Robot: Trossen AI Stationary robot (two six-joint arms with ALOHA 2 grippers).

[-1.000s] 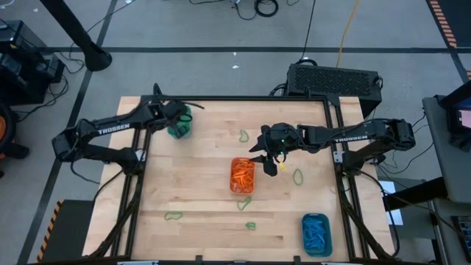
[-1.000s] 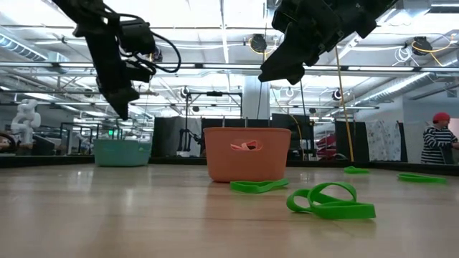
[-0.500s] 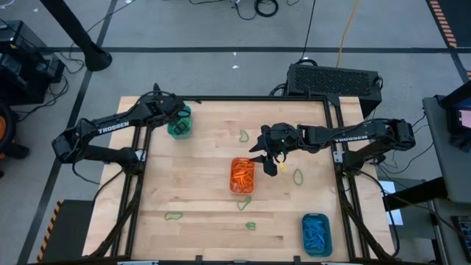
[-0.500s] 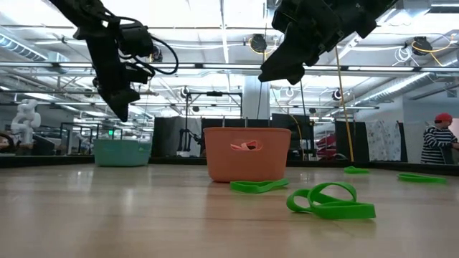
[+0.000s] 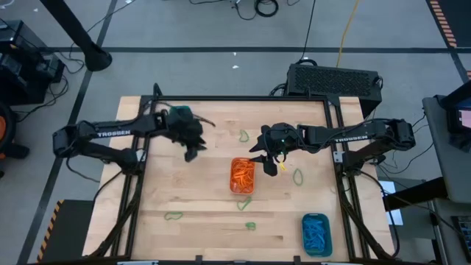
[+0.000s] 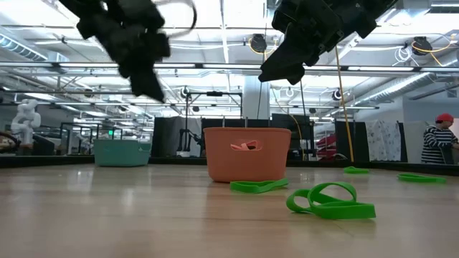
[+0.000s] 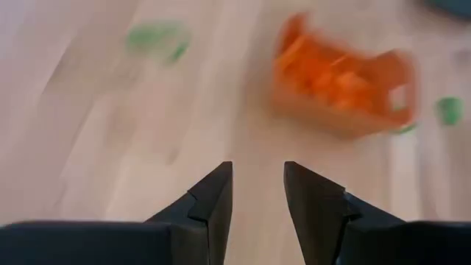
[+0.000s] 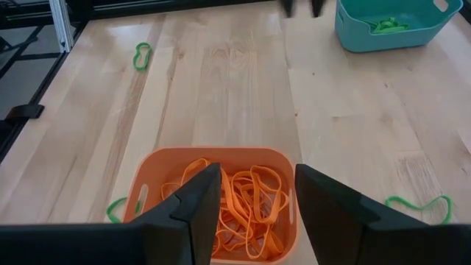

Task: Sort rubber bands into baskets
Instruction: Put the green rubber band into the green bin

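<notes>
My left gripper (image 5: 193, 152) hangs open and empty over bare table between the far-left teal basket (image 5: 181, 112) and the orange basket (image 5: 242, 175); its fingers (image 7: 213, 202) show a clear gap. The teal basket (image 8: 390, 26) holds green rubber bands. My right gripper (image 8: 254, 213) stands open above the orange basket (image 8: 221, 206), which is full of orange bands. A blue basket (image 5: 316, 234), with blue bands, sits at the near right. Loose green bands (image 5: 243, 135), (image 5: 298, 176), (image 5: 244, 203) lie flat on the wood.
More green bands lie near the front edge (image 5: 173, 216), (image 5: 251, 226) and close to the low camera (image 6: 330, 201). A black box (image 5: 335, 79) stands beyond the table's far edge. A person in a striped top (image 6: 437, 140) is far off in the room.
My left gripper has swung away from above the far-left teal basket, toward the table's right and near side and the orange basket, turning as it went. My right gripper has kept still.
</notes>
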